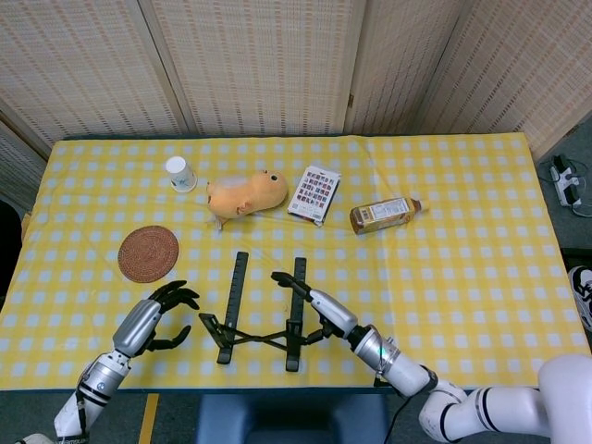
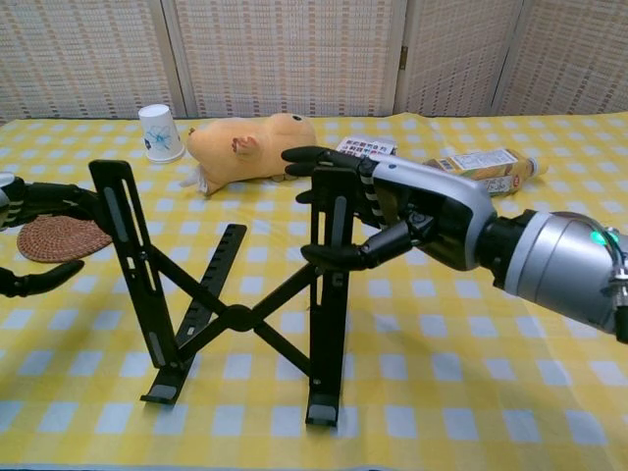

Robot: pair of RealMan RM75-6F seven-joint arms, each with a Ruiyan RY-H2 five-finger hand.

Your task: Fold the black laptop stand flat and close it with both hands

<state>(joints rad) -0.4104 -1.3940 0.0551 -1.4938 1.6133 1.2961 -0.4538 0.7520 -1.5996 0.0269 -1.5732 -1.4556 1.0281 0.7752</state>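
Black folding metal laptop stand (image 2: 235, 294) standing unfolded near the front edge of the yellow-and-white checked tabletop (image 1: 462, 268), its two slotted arms raised and crossed struts joined at a centre pivot. Right hand (image 2: 392, 211) open around the top of the stand's right upright arm, fingers (image 2: 324, 157) hooked over the far side, thumb on the near side, but not gripping that arm. Left hand (image 2: 29, 235) just to the left of the stand's other raised arm, apart from it, fingers spread and curved with nothing between them; seen in the head view (image 1: 153, 319) as open and clear of the stand. Beyond the left hand, touching nothing, a round woven brown coaster (image 1: 148, 252). Farther back, a white paper cup (image 1: 180, 173). Beyond the right hand, a tan plush animal toy (image 1: 245, 192) lying on its side, a small box with a colourful grid print (image 1: 314, 193), and a brown-labelled plastic bottle (image 1: 384, 214) lying flat.
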